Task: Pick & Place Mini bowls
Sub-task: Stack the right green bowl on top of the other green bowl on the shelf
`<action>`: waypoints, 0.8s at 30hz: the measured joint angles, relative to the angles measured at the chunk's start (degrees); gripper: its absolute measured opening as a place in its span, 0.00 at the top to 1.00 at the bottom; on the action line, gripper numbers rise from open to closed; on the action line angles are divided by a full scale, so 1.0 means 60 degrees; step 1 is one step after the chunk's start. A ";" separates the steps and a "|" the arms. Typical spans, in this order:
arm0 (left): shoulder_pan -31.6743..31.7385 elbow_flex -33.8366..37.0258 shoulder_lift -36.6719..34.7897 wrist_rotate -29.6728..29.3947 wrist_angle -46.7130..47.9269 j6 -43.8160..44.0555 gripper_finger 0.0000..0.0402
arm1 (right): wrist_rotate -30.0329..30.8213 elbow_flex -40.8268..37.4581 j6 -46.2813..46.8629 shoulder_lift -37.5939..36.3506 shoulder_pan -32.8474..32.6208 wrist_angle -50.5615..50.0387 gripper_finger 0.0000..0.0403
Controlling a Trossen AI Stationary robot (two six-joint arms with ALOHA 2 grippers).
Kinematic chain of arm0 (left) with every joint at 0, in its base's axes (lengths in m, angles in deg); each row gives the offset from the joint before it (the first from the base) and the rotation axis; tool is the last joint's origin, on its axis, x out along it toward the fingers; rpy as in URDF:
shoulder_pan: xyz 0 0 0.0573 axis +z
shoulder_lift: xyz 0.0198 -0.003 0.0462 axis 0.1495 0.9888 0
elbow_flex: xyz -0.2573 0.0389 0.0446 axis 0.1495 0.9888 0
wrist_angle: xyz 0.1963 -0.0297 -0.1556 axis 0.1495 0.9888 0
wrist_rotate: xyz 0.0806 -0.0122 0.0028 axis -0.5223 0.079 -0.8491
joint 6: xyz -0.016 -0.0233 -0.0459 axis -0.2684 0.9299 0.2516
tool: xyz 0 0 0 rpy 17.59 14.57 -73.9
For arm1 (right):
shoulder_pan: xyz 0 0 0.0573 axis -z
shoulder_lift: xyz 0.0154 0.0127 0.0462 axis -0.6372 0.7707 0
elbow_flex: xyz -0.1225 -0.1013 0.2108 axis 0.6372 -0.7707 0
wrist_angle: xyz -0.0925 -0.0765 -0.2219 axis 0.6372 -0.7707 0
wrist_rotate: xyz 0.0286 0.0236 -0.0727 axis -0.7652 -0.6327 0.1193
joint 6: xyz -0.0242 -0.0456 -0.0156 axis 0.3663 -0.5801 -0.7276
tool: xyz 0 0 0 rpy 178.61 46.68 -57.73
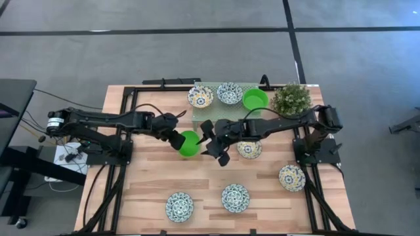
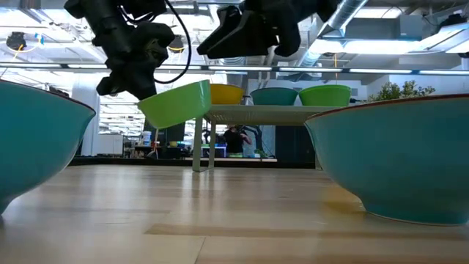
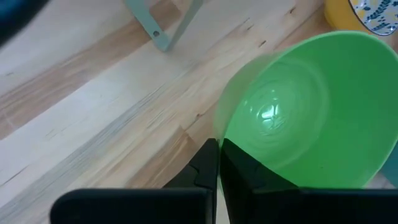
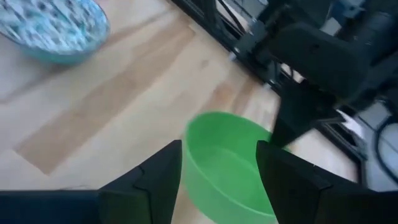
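A plain green mini bowl (image 1: 189, 143) hangs over the middle of the table, and my left gripper (image 1: 176, 136) is shut on it from the left. My right gripper (image 1: 213, 142) stands open just right of this bowl. In the right wrist view its fingers flank the bowl (image 4: 227, 165) without touching it. Two patterned bowls (image 1: 200, 96) (image 1: 229, 92) and another green bowl (image 1: 255, 99) sit on the pale-green rack (image 1: 216, 110) at the far edge. Several patterned bowls rest on the table, one (image 1: 249, 149) under my right arm. My left gripper pinches the green bowl's rim (image 3: 229, 144) on the side toward the table's left, one finger inside the bowl and one outside. The fingers slant down from the left. The bowl (image 2: 176, 103) hangs tilted, clear of the table.
A small potted plant (image 1: 291, 98) stands at the far right beside the rack. Patterned bowls lie near the front edge (image 1: 179, 206) (image 1: 235, 197) and at the right (image 1: 291, 177). Bare wood shows at the front left and under the held bowl.
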 joint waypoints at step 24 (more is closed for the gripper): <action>-0.0002 0.0009 0.0493 -0.0146 -0.1994 0.0202 0.97 | 0.2677 0.3865 -0.1486 0.2335 -0.0593 -0.6130 0.56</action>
